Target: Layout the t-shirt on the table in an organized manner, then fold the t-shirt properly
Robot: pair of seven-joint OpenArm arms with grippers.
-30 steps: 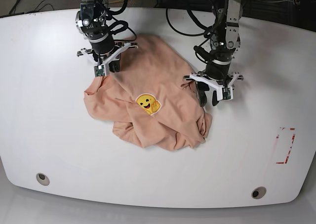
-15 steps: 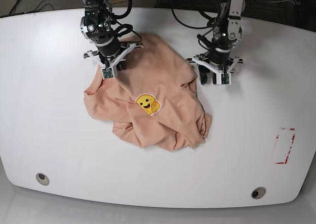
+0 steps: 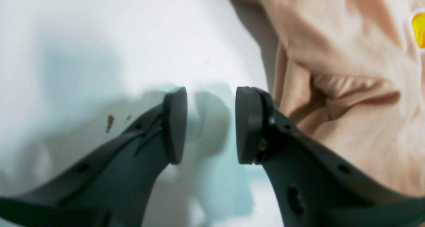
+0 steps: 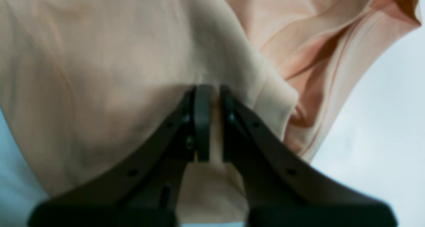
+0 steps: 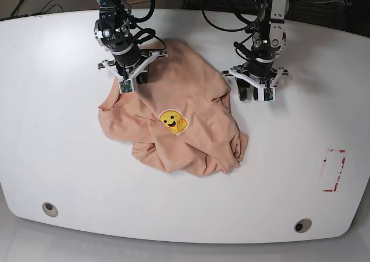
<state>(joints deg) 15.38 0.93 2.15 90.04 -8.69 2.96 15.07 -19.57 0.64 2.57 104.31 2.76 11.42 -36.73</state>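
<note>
T-shirt (image 5: 176, 123): the peach-pink shirt is lying crumpled in the middle of the white table (image 5: 58, 129), its yellow emoji print (image 5: 173, 121) facing up; I am judging the laying-out as barely begun.

Base view: my right gripper (image 5: 128, 77) is hovering over the shirt's far edge, at this view's left. My left gripper (image 5: 254, 91) is hanging just beside the shirt's other far edge, over bare table. The near part of the shirt is lying bunched and twisted.

Left wrist view: my left gripper (image 3: 211, 125) is standing released, jaws apart with only white table between the pads. The shirt (image 3: 348, 87) is lying just to one side, its nearest fold close to one finger; I cannot tell whether they are touching.

Right wrist view: my right gripper (image 4: 212, 124) is nearly closed but empty, the shirt (image 4: 99, 70) lying below it.

Doing this step well: I am judging that each gripper needs to pinch the edge near it, a single layer if possible, before both arms pull apart evenly to flatten the bunching.
</note>
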